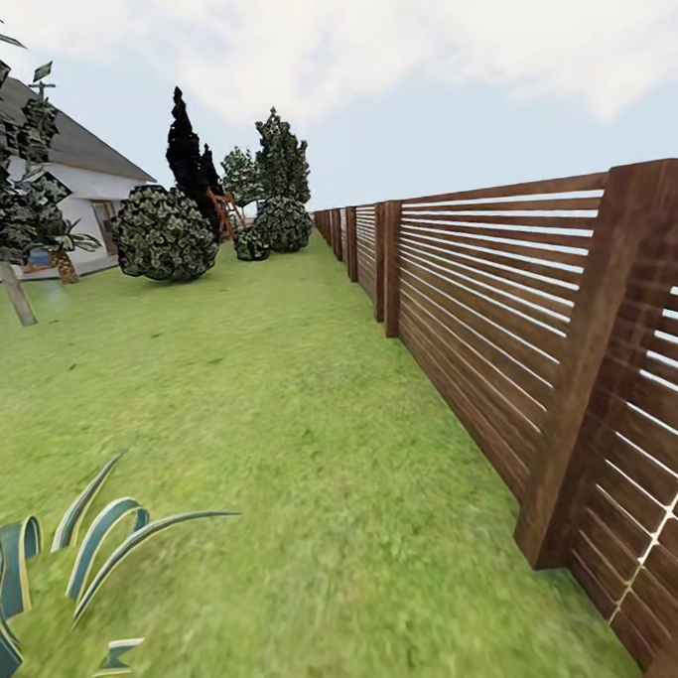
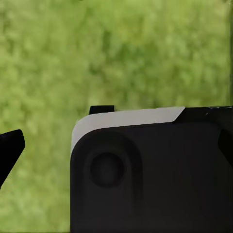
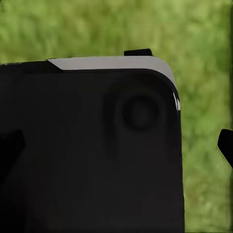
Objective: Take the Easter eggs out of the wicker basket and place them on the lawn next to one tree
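Left gripper (image 2: 116, 145) and right gripper (image 3: 116, 141) were seen with tips wide apart, nothing held, over lawn (image 1: 284, 431). Tree (image 1: 13, 286) was noted at 10 o'clock, fence (image 1: 497, 311) at 3. No eggs or basket were sighted; task judged in transit.

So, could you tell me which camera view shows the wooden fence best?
The head view: the fence runs along the lawn on the right toward distant bushes. Both wrist views look down on blurred grass behind the robot's dark body.
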